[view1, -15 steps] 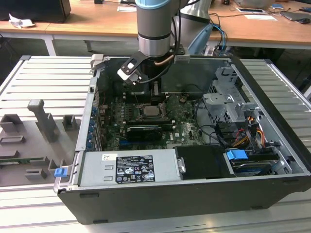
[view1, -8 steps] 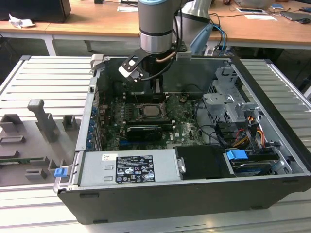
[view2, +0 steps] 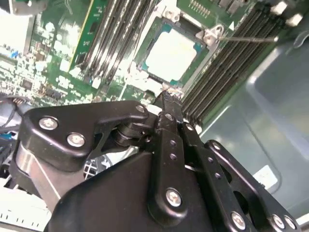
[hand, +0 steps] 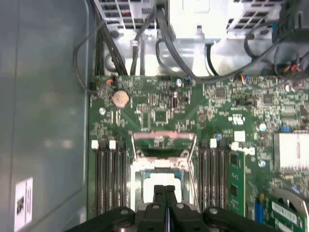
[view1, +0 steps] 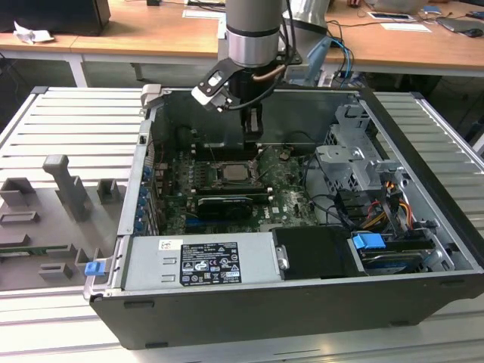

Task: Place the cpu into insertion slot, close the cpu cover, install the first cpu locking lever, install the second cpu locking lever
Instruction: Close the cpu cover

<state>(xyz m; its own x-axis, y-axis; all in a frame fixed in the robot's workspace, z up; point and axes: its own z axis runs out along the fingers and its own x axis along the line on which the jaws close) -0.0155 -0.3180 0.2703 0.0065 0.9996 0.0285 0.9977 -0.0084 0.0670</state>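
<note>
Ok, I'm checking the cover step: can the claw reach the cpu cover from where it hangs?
Probably yes. The claw, shut, hangs just over the seated cpu, and the cpu cover looks tipped open right beside it. Nothing lies between them; the memory slots only flank the sides.

None of the print is legible. The power supply (view1: 144, 266) carries a black label (view1: 208, 263) with white lines of text and small round marks, all too fine to make out. A small white sticker (view1: 168, 244) sits just beside the label, toward the exterior view's left. A pale case-wall sticker (hand: 22, 203) with a dark printed block sits on the grey case wall (hand: 48, 96). White lettering dots the motherboard (hand: 227, 113), illegible. The cpu (view2: 171, 53) has a washed-out pale top; any marking there cannot be told.
</note>
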